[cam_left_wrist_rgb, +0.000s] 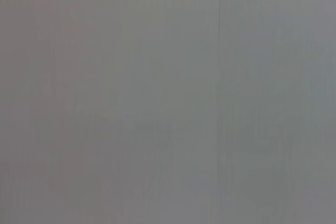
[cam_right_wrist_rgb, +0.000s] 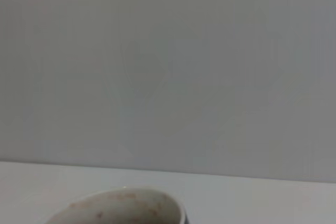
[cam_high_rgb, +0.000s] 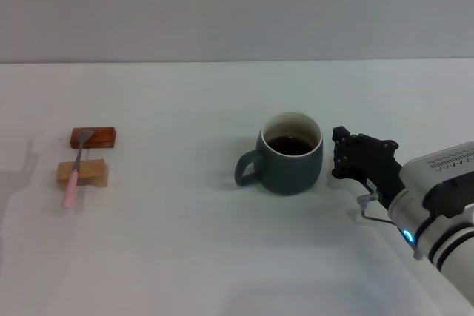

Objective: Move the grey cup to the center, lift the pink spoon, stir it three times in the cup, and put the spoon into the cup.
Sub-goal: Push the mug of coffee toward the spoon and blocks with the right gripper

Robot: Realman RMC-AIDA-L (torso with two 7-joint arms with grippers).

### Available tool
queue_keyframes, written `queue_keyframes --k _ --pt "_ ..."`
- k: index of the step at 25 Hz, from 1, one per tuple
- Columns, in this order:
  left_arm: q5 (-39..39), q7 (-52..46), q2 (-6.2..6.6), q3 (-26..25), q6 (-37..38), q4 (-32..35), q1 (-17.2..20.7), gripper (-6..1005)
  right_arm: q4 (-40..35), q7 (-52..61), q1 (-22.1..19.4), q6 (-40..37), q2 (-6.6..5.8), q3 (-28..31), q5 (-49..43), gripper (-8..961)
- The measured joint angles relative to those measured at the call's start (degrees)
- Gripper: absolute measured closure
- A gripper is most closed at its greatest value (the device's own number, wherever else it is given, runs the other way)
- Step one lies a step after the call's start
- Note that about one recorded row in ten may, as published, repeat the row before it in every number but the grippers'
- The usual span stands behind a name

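On the white surface [cam_high_rgb: 185,257] the grey cup [cam_high_rgb: 291,155] stands near the middle, just left of the right tool [cam_high_rgb: 339,155], whose jaw state cannot be told, while the pink spoon [cam_high_rgb: 75,171] lies far left across two blocks [cam_high_rgb: 83,173], nearer the unseen left arm.

Right gripper [cam_high_rgb: 342,155] black; white wrist; blue light; thin cable loop.
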Motion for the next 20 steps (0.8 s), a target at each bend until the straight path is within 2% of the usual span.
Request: queue_keyframes --k 20 --pt "0.0 -0.1 -0.01 0.6 0.0 -0.2 -0.2 169 3.0 0.0 2.2 1.6 -0.09 -2.2 -0.9 955"
